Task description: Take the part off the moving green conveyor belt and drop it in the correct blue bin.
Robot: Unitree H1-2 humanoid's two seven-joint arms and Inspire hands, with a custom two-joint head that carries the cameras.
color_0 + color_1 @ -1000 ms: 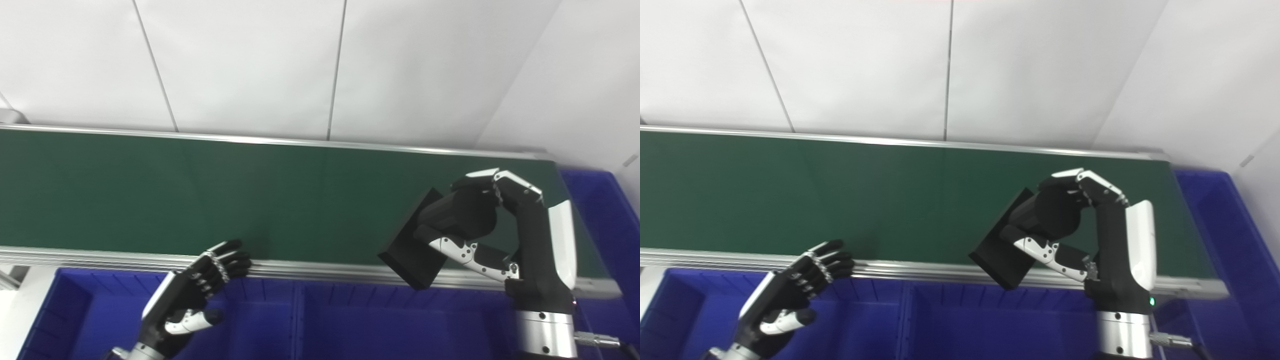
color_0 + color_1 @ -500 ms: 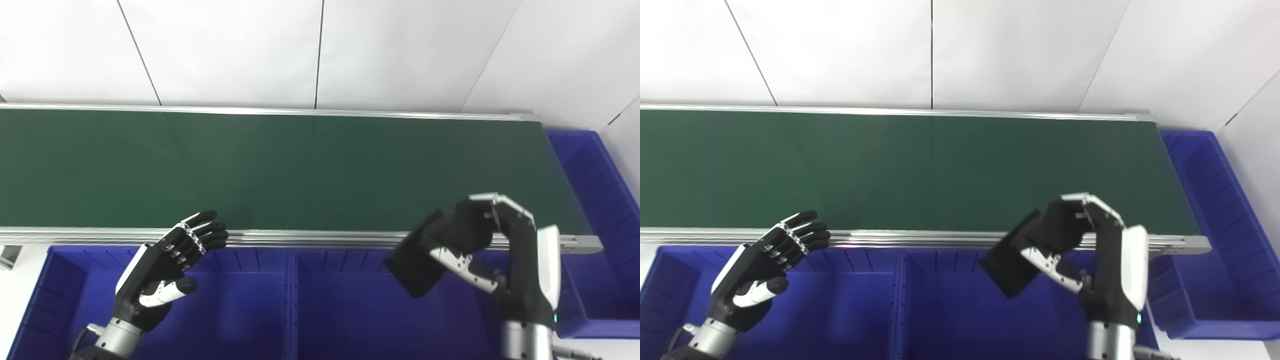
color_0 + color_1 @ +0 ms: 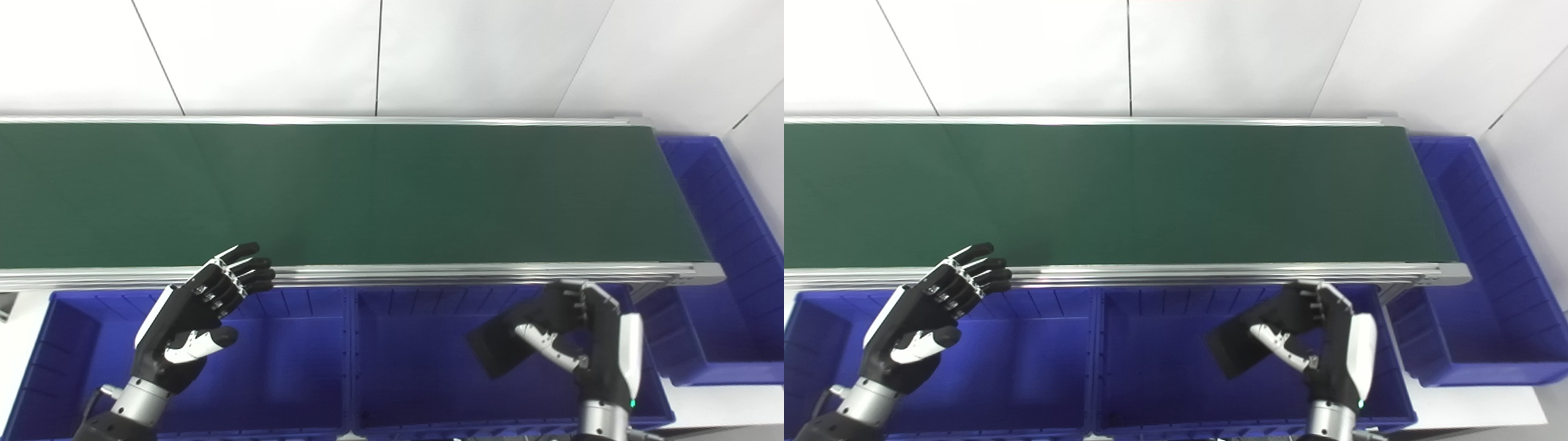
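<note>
Left eye view: your right hand (image 3: 582, 334) is pinching the black flat part (image 3: 499, 349) between fingers and thumb, holding it tilted over the right-hand blue bin (image 3: 429, 392) in front of the conveyor belt (image 3: 367, 190). The part is off the belt and hangs above the bin floor — not resting on it, as far as you can tell. Your left hand (image 3: 196, 312) is spread and holds nothing, hovering over the left bin (image 3: 288, 380) just beside the belt's near rail (image 3: 398, 274). A third bin (image 3: 729, 245) sits past the belt's right end. The belt shows nothing else on it.

Step in hand looks like the drop — carry is about done. Next move calls for you to spread the fingers so the part falls flat, clear of the divider (image 3: 350, 355) between the two front bins.
</note>
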